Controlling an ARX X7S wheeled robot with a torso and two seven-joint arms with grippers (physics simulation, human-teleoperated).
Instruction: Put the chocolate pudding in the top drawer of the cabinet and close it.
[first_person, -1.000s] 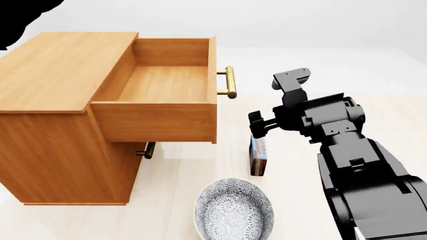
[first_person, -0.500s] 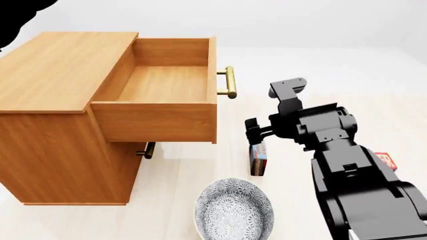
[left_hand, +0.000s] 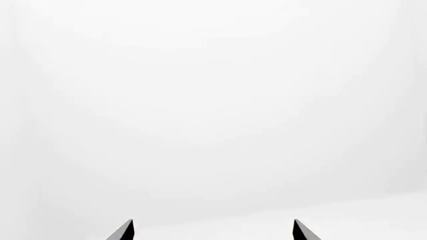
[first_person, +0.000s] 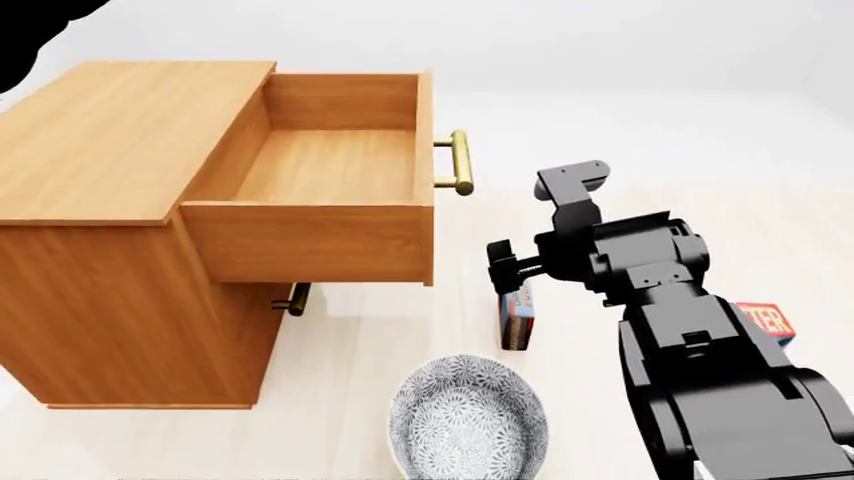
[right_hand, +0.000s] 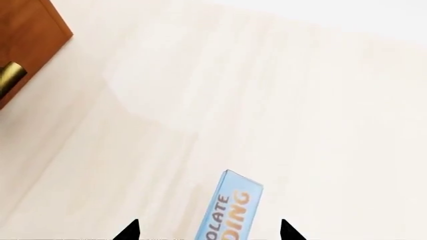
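While the right gripper (right_hand: 208, 231) hangs spread over the upright chocolate pudding (first_person: 517, 318), a patterned bowl (first_person: 467, 418) sits near; the left gripper (left_hand: 212, 231) is spread too

A round bowl (first_person: 469, 421) with a grey-and-white floral pattern stands upright on the pale wooden floor (first_person: 360, 360). Taking this bowl as the landmark, a red box (first_person: 766, 321) with white lettering lies well apart from it, off to its right and somewhat farther back, only partly in view. A white wall (first_person: 601, 45) rises far behind the bowl.
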